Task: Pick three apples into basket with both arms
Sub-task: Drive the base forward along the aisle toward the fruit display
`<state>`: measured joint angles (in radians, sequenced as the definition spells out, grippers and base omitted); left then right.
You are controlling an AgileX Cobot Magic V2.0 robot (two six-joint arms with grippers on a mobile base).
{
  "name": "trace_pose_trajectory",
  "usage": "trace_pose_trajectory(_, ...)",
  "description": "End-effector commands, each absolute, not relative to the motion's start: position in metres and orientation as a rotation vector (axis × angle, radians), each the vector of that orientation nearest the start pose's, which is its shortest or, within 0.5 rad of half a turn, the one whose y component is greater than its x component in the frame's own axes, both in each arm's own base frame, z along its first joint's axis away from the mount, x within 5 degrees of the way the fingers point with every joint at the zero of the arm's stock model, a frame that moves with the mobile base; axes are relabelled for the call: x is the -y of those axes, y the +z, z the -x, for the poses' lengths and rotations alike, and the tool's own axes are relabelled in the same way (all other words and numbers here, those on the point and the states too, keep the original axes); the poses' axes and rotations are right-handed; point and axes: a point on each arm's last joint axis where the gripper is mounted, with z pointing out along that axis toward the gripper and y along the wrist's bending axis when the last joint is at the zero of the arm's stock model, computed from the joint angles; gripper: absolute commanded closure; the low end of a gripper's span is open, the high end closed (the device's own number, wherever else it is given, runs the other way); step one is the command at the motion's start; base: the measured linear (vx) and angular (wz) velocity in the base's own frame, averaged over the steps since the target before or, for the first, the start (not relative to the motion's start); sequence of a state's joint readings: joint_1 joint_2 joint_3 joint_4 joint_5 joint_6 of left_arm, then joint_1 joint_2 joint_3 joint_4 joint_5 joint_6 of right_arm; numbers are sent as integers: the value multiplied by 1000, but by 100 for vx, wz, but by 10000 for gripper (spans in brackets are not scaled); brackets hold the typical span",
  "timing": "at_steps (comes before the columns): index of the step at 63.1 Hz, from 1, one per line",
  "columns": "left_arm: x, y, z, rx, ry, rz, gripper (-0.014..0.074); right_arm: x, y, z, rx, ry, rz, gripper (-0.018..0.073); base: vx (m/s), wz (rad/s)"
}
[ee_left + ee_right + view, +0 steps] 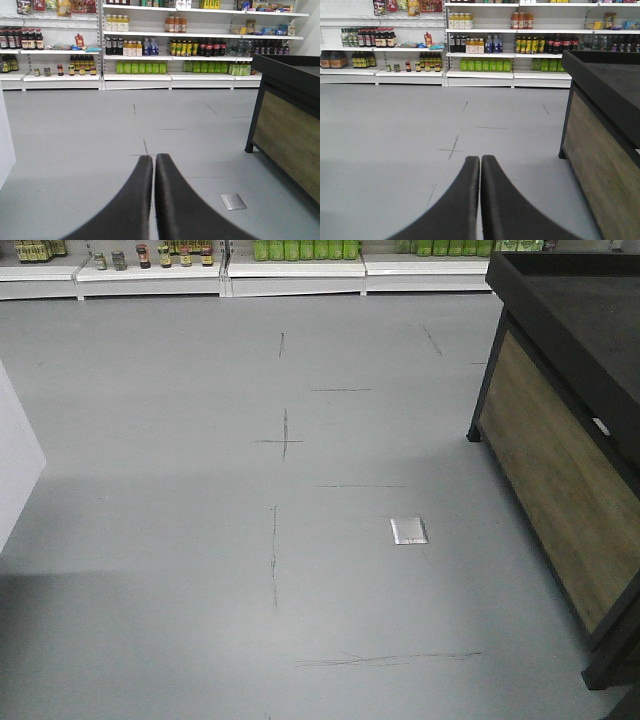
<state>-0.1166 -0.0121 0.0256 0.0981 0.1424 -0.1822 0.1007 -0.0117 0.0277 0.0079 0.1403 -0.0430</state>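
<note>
a grey scuffed floor (180, 570) runs to white shelves (150, 80) of bottles; a black, wood-panelled counter (560, 480) stands at right. the left gripper (153, 160) and right gripper (480, 161) each have fingers pressed together, empty, above the floor. no view shows the apples or basket.

The left gripper (153, 157) has two smooth, matte black fingers (125, 200), broad at the near end and curving to narrow, rounded far tips, with a thin pale seam between them. The right gripper (480, 159) has the same black, horn-shaped fingers (512, 205). The surface may be rubber; the dim views leave that unsure.
</note>
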Motion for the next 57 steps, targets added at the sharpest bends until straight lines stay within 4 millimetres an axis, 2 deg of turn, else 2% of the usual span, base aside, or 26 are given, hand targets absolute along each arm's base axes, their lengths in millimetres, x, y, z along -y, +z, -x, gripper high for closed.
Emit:
trace_pose_trajectory(1, 6, 198, -55, -1554, -166, -12, 603, -6, 194, -56, -1561, 38, 121, 568, 0, 0)
trace_pose_trajectory(57, 6, 198, -55, -1554, -166, -12, 603, -6, 194, -56, -1561, 38, 121, 568, 0, 0)
